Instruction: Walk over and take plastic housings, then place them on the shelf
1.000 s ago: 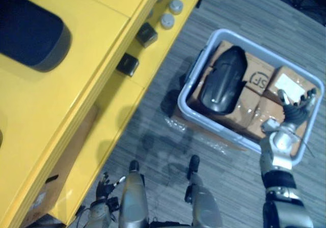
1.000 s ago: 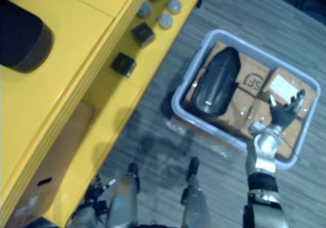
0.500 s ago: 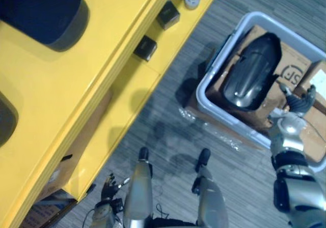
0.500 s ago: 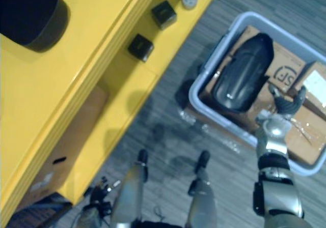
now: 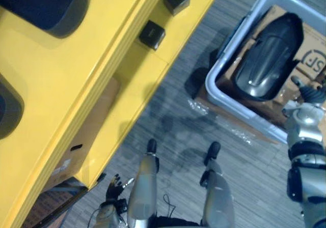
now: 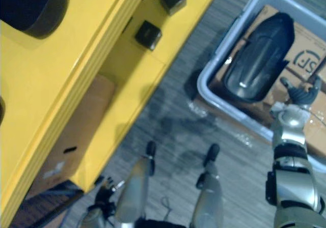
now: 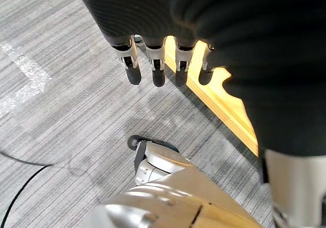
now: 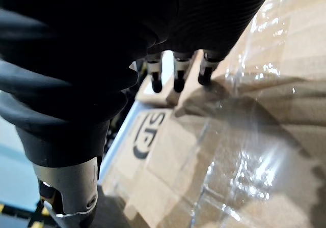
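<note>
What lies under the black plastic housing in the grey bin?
The plastic housing rests on taped cardboard boxes that fill the bin. The housing covers the box tops beneath it, and the boxes hide the bin's floor.

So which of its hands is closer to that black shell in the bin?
The right hand, over the boxes just beside the black shell in the bin. The left hand hangs down by the yellow shelf, well away.
</note>
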{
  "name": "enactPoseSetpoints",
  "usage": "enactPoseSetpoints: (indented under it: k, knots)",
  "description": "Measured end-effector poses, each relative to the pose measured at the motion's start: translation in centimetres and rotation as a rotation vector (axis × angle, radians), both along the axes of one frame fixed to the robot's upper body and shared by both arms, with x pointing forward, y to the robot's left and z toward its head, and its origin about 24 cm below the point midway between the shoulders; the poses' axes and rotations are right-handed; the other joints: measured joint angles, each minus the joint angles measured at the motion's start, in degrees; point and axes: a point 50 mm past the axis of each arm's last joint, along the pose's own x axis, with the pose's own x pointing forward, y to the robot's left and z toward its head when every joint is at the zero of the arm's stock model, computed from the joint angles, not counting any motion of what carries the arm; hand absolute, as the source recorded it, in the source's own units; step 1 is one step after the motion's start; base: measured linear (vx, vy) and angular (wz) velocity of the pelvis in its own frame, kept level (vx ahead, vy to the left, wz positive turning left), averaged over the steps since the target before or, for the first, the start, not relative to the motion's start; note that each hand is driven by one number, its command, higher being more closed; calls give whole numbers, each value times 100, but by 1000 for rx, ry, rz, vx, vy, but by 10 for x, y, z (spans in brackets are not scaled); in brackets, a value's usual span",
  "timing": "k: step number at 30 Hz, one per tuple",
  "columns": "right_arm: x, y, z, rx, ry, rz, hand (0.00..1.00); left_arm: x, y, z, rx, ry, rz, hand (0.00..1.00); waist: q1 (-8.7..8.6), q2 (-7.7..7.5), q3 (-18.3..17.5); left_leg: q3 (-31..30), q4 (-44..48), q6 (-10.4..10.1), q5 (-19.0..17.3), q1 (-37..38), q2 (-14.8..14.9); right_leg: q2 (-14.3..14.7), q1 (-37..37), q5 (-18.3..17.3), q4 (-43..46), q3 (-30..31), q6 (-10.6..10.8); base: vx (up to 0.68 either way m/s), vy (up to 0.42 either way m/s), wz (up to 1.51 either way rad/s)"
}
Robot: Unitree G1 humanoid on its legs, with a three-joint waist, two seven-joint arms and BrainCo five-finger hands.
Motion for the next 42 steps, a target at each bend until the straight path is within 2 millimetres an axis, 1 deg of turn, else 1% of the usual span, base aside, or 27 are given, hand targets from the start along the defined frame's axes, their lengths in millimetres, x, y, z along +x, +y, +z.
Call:
enactPoseSetpoints:
  k: [3,5,8,9,11,13,16,22,24,26,29,31,32,34,36,38,42]
  knots:
    - [4,5,9,-61,-26,8,0,1,-2,1,36,-8,5,0,-2,15,3,-1,-169,11,124,-3,-80,-78,-69,0,21,-8,0,-17,-5,8]
    - [3,7,15,-93,-54,-13,0,1,-1,3,81,-23,55,0,8,51,4,-9,-174,8,130,-3,-83,-78,-70,0,22,-13,0,-6,-3,3]
    - [1,11,30,-153,-136,-77,0,1,-2,4,110,-34,105,0,8,112,1,-10,-171,8,130,-5,-83,-78,-71,1,26,-12,-1,0,0,0]
    - [1,12,34,-163,-155,-89,0,1,-2,4,112,-35,109,0,8,116,1,-10,-171,8,130,-5,-83,-78,-71,1,26,-12,-1,0,0,0]
    - [-2,19,50,-208,-253,-125,0,1,-2,5,114,-45,114,0,7,118,-1,-11,-170,8,130,-5,-84,-78,-70,0,26,-12,-1,0,0,0]
    - [-4,22,59,-237,-308,-156,0,1,-2,5,108,-50,115,0,7,118,-1,-12,-164,8,130,-4,-85,-78,-70,0,28,-12,-1,0,0,0]
    - [-9,27,67,-258,-382,-203,0,0,-2,5,85,-60,109,0,-19,118,0,-9,-159,8,130,2,-85,-78,-70,-1,31,-8,-2,0,0,0]
    - [-27,18,63,-232,-454,-329,0,-1,-1,7,56,-88,86,0,-74,100,7,27,-161,8,128,74,-69,-73,-63,-19,116,47,-32,-9,-1,-2]
    - [-28,18,64,-212,-480,-329,0,-1,-1,7,34,-92,97,0,-107,95,8,49,-163,7,126,99,-58,-68,-61,-37,142,80,-36,-40,-1,-7]
    - [-26,23,62,-170,-491,-289,0,-3,1,6,26,-88,98,0,-162,63,10,65,-162,4,128,105,-43,-58,-69,-46,149,112,-43,-42,-2,-6]
    - [-19,27,48,-84,-425,-208,0,-3,1,6,23,-83,95,0,-165,27,10,86,-180,-7,135,106,-26,-46,-99,-52,149,134,-50,-30,-9,-5]
    - [-11,33,32,-7,-347,-134,0,-4,0,5,8,-73,108,0,-137,13,8,114,-215,-18,145,102,-23,-50,-147,-43,160,150,-38,0,-10,-5]
    - [-8,34,27,2,-320,-117,0,-5,0,4,3,-70,114,0,-129,13,8,114,-225,-17,148,102,-23,-51,-150,-42,161,149,-37,0,0,0]
    - [-3,37,11,49,-252,-73,0,-5,-1,4,-6,-71,105,0,-94,13,8,96,-266,-17,176,104,-28,-55,-152,-40,164,133,-36,36,-6,5]
    - [0,37,5,80,-228,-54,0,-4,-2,4,-15,-74,91,0,-45,14,8,49,-311,-18,207,106,-42,-66,-154,-40,164,121,-36,33,-3,9]
    - [7,38,11,121,-241,-16,0,-5,-3,3,-30,-72,81,0,-35,15,7,19,-408,-17,293,121,-87,-103,-154,-41,171,93,-37,17,-3,16]
    - [18,47,24,131,-257,47,0,-10,-5,-2,-49,-38,60,0,-8,20,4,19,-570,-11,403,208,-140,-166,-153,-45,211,70,-39,-23,-6,8]
